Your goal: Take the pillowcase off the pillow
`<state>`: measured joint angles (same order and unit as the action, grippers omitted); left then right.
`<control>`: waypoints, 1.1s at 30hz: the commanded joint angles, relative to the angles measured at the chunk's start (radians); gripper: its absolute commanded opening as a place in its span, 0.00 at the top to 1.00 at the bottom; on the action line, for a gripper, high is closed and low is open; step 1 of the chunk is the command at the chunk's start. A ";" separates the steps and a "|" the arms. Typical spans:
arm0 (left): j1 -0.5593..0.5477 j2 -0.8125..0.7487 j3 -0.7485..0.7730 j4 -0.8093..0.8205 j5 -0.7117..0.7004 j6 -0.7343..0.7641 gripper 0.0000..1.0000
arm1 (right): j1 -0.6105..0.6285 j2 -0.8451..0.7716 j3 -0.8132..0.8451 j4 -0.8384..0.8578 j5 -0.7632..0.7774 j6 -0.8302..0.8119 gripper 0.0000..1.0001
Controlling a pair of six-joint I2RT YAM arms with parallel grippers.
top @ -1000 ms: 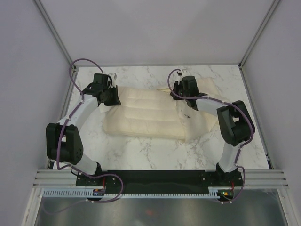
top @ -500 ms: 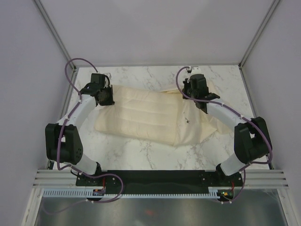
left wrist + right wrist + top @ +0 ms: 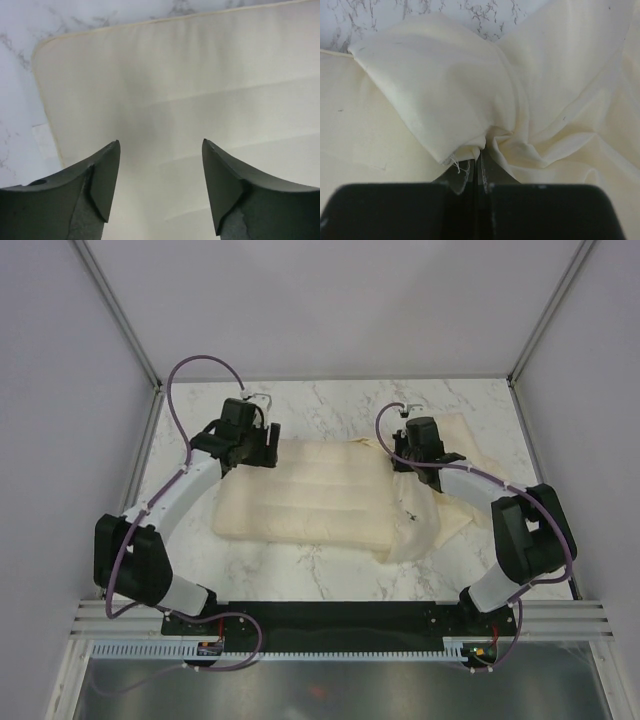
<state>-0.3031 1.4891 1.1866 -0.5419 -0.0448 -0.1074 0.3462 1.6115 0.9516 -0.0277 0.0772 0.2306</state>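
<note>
The pillow (image 3: 300, 490), a thick cream cushion with stitched bands, lies across the middle of the marble table. Its piped corner (image 3: 45, 50) shows in the left wrist view. The limp cream pillowcase (image 3: 445, 495), with a small dark mark (image 3: 410, 512), lies bunched over the pillow's right end. My left gripper (image 3: 272, 448) hovers open over the pillow's far left part (image 3: 165, 100), nothing between its fingers (image 3: 107, 170). My right gripper (image 3: 408, 458) is shut on a gathered fold of the pillowcase (image 3: 470, 100), whose frayed edge hangs at the jaws (image 3: 482, 160).
White marble table (image 3: 330, 570) with bare strips in front of and behind the pillow. Grey enclosure walls (image 3: 60, 390) stand close on the left, right and back. The black base rail (image 3: 330, 620) runs along the near edge.
The left gripper has opened, let go of the pillow's corner and risen a little over the pillow. The pillow has slid slightly right. The right gripper has drawn the pillowcase a little nearer.
</note>
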 commanded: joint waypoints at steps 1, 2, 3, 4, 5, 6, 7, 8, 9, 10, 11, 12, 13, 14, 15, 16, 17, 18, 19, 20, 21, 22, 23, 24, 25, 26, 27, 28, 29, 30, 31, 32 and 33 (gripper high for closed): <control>-0.106 -0.110 -0.018 0.111 0.028 0.025 0.24 | 0.014 0.004 -0.042 0.057 -0.076 0.041 1.00; -0.132 -0.127 -0.037 0.123 0.023 0.025 0.19 | 0.014 0.001 -0.054 0.060 -0.076 0.045 1.00; -0.180 -0.150 -0.045 0.138 0.022 0.029 0.18 | 0.013 -0.004 -0.060 0.063 -0.076 0.050 1.00; -0.203 -0.159 -0.057 0.157 0.017 0.032 0.16 | 0.016 -0.008 -0.065 0.064 -0.074 0.049 1.00; -0.223 -0.167 -0.065 0.169 0.025 0.032 0.13 | 0.017 -0.015 -0.071 0.066 -0.074 0.053 1.00; -0.255 -0.173 -0.071 0.177 0.036 0.032 0.12 | 0.017 -0.019 -0.082 0.072 -0.076 0.059 1.00; -0.272 -0.170 -0.076 0.186 0.045 0.031 0.11 | 0.019 -0.024 -0.086 0.075 -0.092 0.062 1.00; -0.292 -0.162 -0.081 0.191 0.068 0.032 0.08 | 0.020 -0.031 -0.097 0.075 -0.100 0.068 1.00; -0.339 -0.153 -0.081 0.192 0.069 0.034 0.06 | 0.023 -0.036 -0.103 0.081 -0.103 0.079 1.00; -0.365 -0.142 -0.081 0.191 0.066 0.043 0.06 | 0.028 -0.041 -0.106 0.086 -0.105 0.082 1.00; -0.392 -0.119 -0.081 0.189 0.063 0.046 0.06 | 0.030 -0.050 -0.112 0.087 -0.106 0.088 1.00; -0.442 -0.109 -0.082 0.191 0.062 0.045 0.05 | 0.031 -0.053 -0.123 0.095 -0.106 0.095 1.00; -0.485 -0.080 -0.082 0.191 0.063 0.041 0.05 | 0.036 -0.059 -0.132 0.104 -0.106 0.101 1.00; -0.485 -0.066 -0.082 0.191 0.062 0.038 0.05 | 0.036 -0.062 -0.139 0.104 -0.106 0.105 1.00; -0.519 -0.052 -0.082 0.188 0.057 0.035 0.04 | 0.036 -0.065 -0.142 0.107 -0.106 0.108 1.00; -0.534 -0.034 -0.085 0.188 0.072 0.029 0.04 | 0.036 -0.067 -0.143 0.110 -0.106 0.114 1.00; -0.547 -0.003 -0.087 0.188 0.083 0.026 0.04 | 0.036 -0.070 -0.148 0.112 -0.108 0.118 1.00; -0.574 0.016 -0.088 0.189 0.086 0.023 0.04 | 0.037 -0.071 -0.149 0.112 -0.108 0.121 1.00; -0.590 0.032 -0.091 0.188 0.080 0.025 0.04 | 0.037 -0.076 -0.151 0.112 -0.108 0.124 1.00; -0.622 0.068 -0.091 0.189 0.068 0.029 0.03 | 0.037 -0.084 -0.152 0.115 -0.109 0.125 1.00; -0.634 0.088 -0.091 0.188 0.050 0.034 0.03 | 0.037 -0.087 -0.154 0.115 -0.112 0.124 1.00; -0.645 0.106 -0.088 0.189 0.025 0.037 0.03 | 0.037 -0.093 -0.155 0.115 -0.114 0.127 1.00; -0.657 0.150 -0.085 0.186 0.013 0.037 0.03 | 0.037 -0.100 -0.157 0.117 -0.113 0.130 1.00; -0.665 0.170 -0.085 0.186 0.013 0.037 0.03 | 0.037 -0.105 -0.159 0.117 -0.114 0.130 1.00; -0.671 0.195 -0.085 0.186 0.000 0.035 0.03 | 0.037 -0.110 -0.159 0.117 -0.116 0.133 1.00; -0.688 0.213 -0.085 0.184 -0.001 0.034 0.05 | 0.036 -0.116 -0.159 0.118 -0.116 0.134 1.00; -0.695 0.258 -0.084 0.184 -0.007 0.034 0.08 | 0.037 -0.117 -0.159 0.118 -0.116 0.134 1.00; -0.705 0.278 -0.079 0.175 -0.029 0.034 0.18 | 0.036 -0.122 -0.159 0.118 -0.116 0.136 1.00; -0.720 0.296 -0.074 0.168 -0.041 0.031 0.43 | 0.037 -0.128 -0.160 0.120 -0.117 0.139 1.00; -0.726 0.315 -0.070 0.162 -0.052 0.028 0.55 | 0.037 -0.130 -0.160 0.120 -0.117 0.141 1.00; -0.729 0.339 -0.061 0.146 -0.064 0.026 0.66 | 0.037 -0.133 -0.162 0.120 -0.117 0.139 1.00; -0.734 0.349 -0.056 0.140 -0.067 0.026 0.87 | 0.037 -0.133 -0.162 0.120 -0.117 0.139 1.00; -0.734 0.355 -0.048 0.132 -0.078 0.023 0.97 | 0.037 -0.136 -0.163 0.120 -0.114 0.138 1.00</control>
<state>-1.0035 1.7432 1.1500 -0.3679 -0.1356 -0.0818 0.3695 1.5021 0.8005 0.1047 0.0071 0.3477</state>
